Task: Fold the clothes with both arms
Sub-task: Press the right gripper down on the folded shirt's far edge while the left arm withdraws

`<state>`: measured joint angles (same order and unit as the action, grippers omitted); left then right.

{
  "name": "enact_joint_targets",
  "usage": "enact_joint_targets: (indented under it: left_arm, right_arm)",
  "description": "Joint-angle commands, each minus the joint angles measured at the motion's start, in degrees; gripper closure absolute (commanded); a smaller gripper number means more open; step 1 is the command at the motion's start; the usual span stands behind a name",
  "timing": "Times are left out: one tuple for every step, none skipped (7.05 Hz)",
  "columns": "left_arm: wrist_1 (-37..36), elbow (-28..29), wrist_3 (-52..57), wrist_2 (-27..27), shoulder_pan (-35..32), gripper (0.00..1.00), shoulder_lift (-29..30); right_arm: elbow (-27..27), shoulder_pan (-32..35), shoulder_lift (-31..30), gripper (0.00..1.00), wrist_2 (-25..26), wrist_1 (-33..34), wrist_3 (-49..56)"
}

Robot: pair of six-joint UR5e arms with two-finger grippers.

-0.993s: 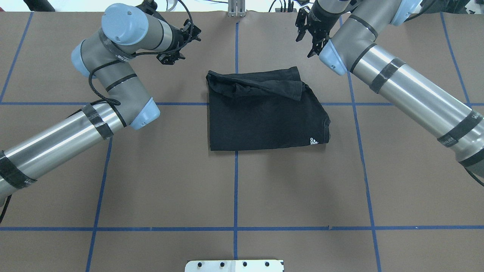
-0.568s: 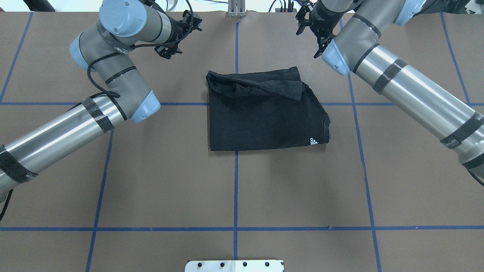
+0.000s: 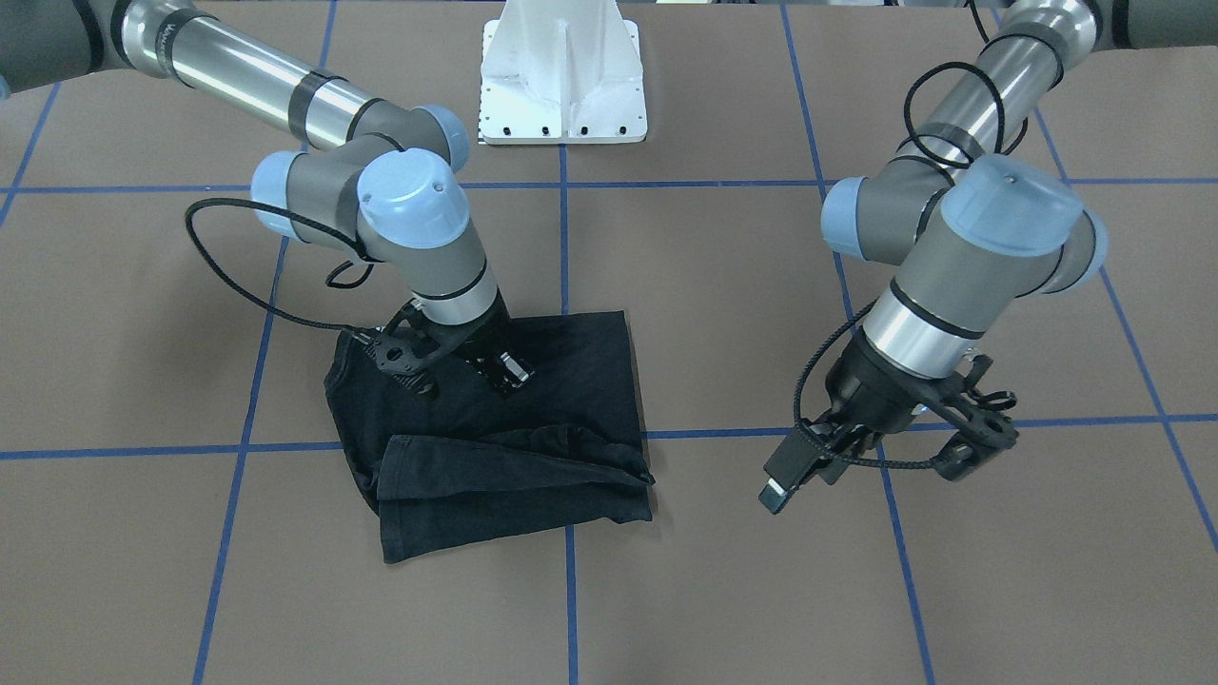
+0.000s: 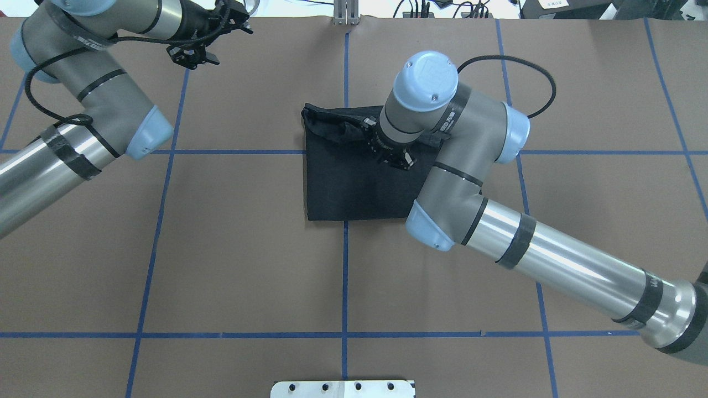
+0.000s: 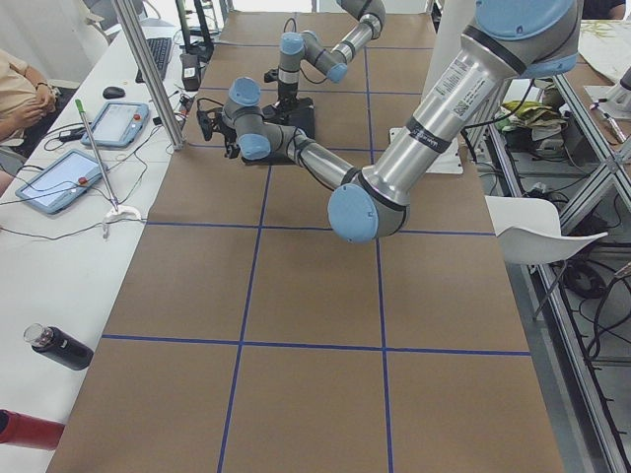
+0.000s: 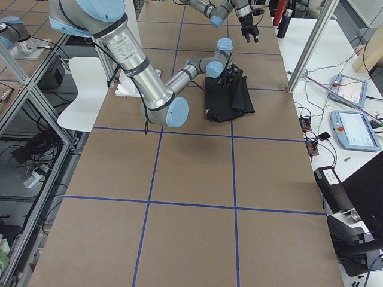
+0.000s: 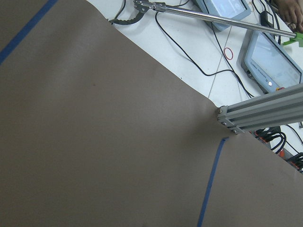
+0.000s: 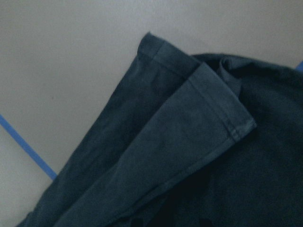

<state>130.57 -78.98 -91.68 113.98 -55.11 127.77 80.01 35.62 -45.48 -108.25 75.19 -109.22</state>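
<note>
The black T-shirt point(image 4: 343, 188) lies folded in a rough rectangle on the brown table, with a loose fold of cloth along its far edge point(image 3: 504, 471). My right gripper point(image 4: 389, 153) hangs just over the shirt's far middle, its fingers nearly closed point(image 3: 457, 371) and nothing between them. The right wrist view shows stacked hems of the shirt point(image 8: 189, 142) close up, with bare table and blue tape beside them. Well off the shirt, my left gripper point(image 4: 191, 52) is at the far left of the table, open and empty point(image 3: 880, 466). In the side views the shirt point(image 6: 224, 98) sits under the right arm's wrist.
Blue tape lines point(image 4: 344, 276) cross the brown table. The white pedestal plate point(image 3: 561, 86) stands at the robot's side. Beyond the far edge are an aluminium post point(image 7: 265, 111), cables and tablets point(image 5: 59, 182) on a white bench. A dark bottle point(image 5: 59, 347) lies there too.
The right arm has swung in from the far right edge and now has its gripper over the shirt. The left arm has drawn further left. The shirt lies as before.
</note>
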Motion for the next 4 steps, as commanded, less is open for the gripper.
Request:
enact_joint_targets:
  left_arm:
    - [-0.23, -2.32, 1.33, 0.45, -0.70, 0.00, -2.52]
    - [-0.23, -3.71, 1.33, 0.36, -0.70, 0.00, -3.83]
    - [-0.23, -4.60, 1.33, 0.45, -0.70, 0.00, -4.63]
    - [-0.23, -4.61, 1.33, 0.36, -0.70, 0.00, -4.72]
  right_arm:
    - [-3.00, -2.14, 2.23, 1.00, 4.01, -0.04, 2.08]
    - [-9.46, -1.18, 6.42, 1.00, 4.45, -0.48, 2.87]
    - [-16.05, 0.31, 11.42, 1.00, 4.72, -1.00, 3.14]
    - [-22.03, 2.41, 13.38, 1.00, 4.72, -6.93, 3.05]
